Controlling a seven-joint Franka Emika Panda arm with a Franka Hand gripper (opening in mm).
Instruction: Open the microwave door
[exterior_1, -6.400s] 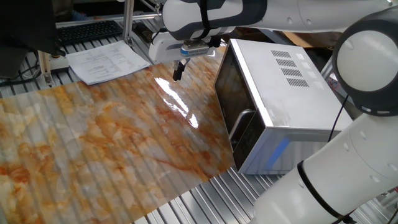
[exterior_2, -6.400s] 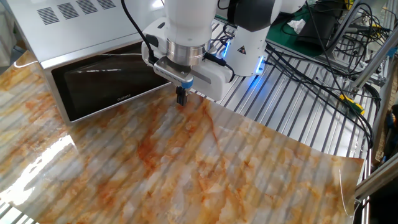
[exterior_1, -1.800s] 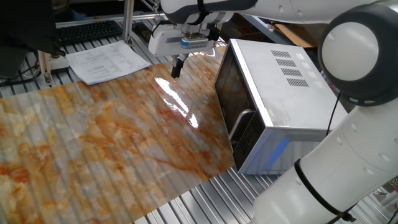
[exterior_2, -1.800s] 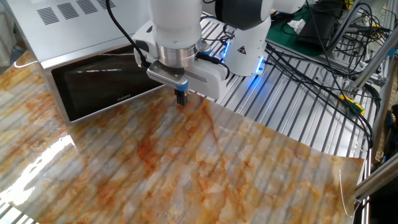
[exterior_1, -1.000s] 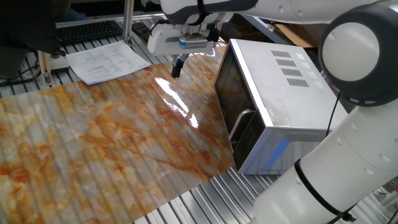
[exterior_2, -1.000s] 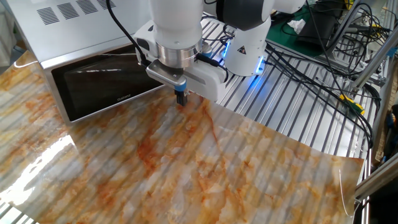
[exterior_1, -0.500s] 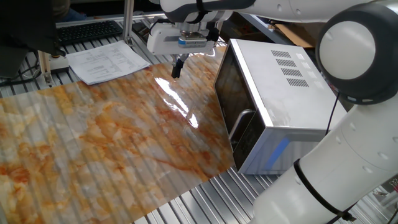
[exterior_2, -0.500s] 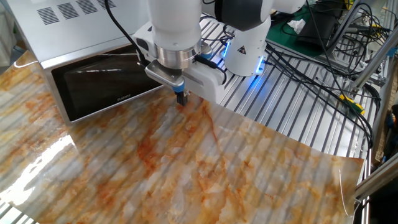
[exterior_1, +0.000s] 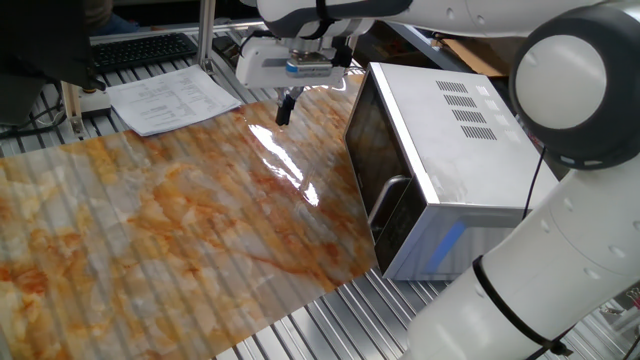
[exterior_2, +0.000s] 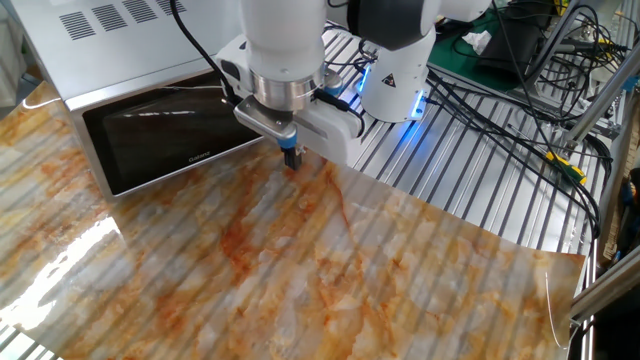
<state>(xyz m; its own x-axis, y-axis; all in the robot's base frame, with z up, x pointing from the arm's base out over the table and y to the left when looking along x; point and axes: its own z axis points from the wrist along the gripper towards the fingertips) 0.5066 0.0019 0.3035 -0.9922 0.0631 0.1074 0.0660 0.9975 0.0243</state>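
Observation:
The silver-white microwave (exterior_1: 470, 150) stands at the right of the marbled table top. Its dark glass door (exterior_1: 372, 160) is closed, with a curved metal bar handle (exterior_1: 386, 197) near its front end. In the other fixed view the door (exterior_2: 165, 140) is also shut and the arm hides the handle end. My gripper (exterior_1: 284, 110) hangs fingers down high over the middle of the table, left of the door and well away from the handle. It also shows in the other fixed view (exterior_2: 291, 159), just in front of the door's end. Its fingers are together and hold nothing.
Papers (exterior_1: 172, 100) and a keyboard (exterior_1: 145, 48) lie beyond the far left edge of the table. The robot base (exterior_2: 400, 70) and several cables (exterior_2: 520, 100) are beside the microwave. The marbled sheet (exterior_1: 170, 230) covers the table.
The gripper has drifted very slightly to the left, high over the middle of the table. The microwave door stays shut.

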